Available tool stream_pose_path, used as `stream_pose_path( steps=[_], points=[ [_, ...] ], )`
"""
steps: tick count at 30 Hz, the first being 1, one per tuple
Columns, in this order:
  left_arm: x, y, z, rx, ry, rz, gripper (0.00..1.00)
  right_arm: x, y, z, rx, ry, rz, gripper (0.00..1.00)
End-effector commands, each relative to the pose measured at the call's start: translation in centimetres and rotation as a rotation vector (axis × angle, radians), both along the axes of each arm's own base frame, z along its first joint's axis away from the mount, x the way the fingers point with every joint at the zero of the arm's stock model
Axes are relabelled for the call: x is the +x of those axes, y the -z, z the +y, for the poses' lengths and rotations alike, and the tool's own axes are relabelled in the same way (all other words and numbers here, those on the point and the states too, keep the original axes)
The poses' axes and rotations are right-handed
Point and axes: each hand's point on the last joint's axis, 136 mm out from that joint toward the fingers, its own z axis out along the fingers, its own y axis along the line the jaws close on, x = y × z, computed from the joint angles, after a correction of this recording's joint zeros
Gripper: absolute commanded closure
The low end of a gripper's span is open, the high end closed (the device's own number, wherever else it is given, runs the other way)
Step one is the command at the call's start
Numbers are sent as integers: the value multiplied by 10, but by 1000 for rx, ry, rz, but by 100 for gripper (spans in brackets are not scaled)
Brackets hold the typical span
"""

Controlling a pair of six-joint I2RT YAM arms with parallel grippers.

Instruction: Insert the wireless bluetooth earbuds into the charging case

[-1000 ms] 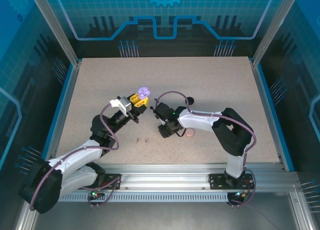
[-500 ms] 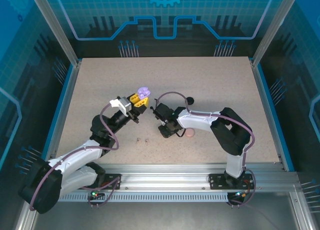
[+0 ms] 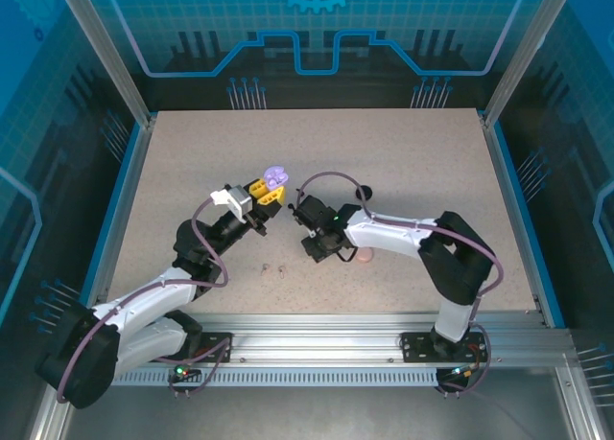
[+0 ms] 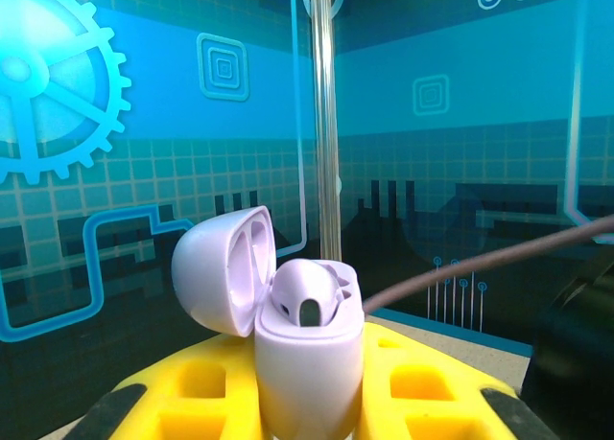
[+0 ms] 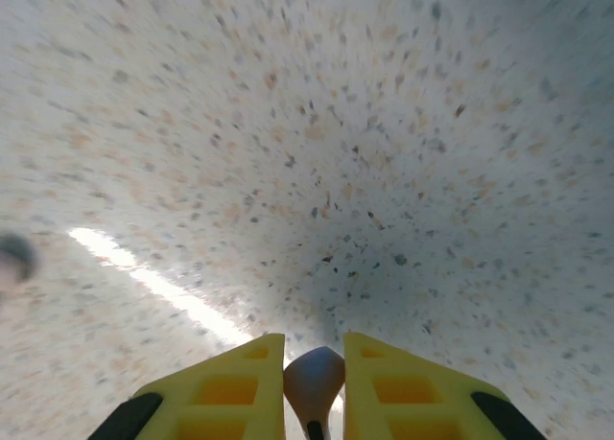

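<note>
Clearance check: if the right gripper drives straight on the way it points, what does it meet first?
The tabletop, apparently close, with nothing in between; depth is unclear. The right gripper has an earbud pinched in it.

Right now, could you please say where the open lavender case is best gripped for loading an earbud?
Probably low on the lavender case, from its base end, fingers across its sides, as the left gripper does. Its lid hangs open and its mouth faces up, so keep the top free for the earbud in the right gripper.
</note>
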Motion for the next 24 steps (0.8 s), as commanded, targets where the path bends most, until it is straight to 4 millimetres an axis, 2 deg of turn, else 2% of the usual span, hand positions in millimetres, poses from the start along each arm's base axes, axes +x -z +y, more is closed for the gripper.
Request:
stream_pose_path(
  steps=[1, 5, 13, 16, 20, 24],
  points=[
    [-2, -7, -2, -8, 9, -33, 100, 6, -55, 4, 80, 18, -98, 83],
    [-1, -8, -4, -3, 16, -44, 100, 12, -107, -1, 160, 35, -186, 84],
    [1, -3, -12, 25, 41, -75, 100, 16, -241, -21, 382, 66, -424, 85],
    [-1, 0, -18, 41, 69, -94, 100, 12, -284, -25, 464, 61, -501, 85],
    [-2, 1, -25, 62, 94, -118, 100, 8, -322, -24, 568, 46, -577, 85],
    [-1, 2, -31, 78, 124, -127, 100, 4, -340, -15, 674, 15, -652, 85]
  ],
)
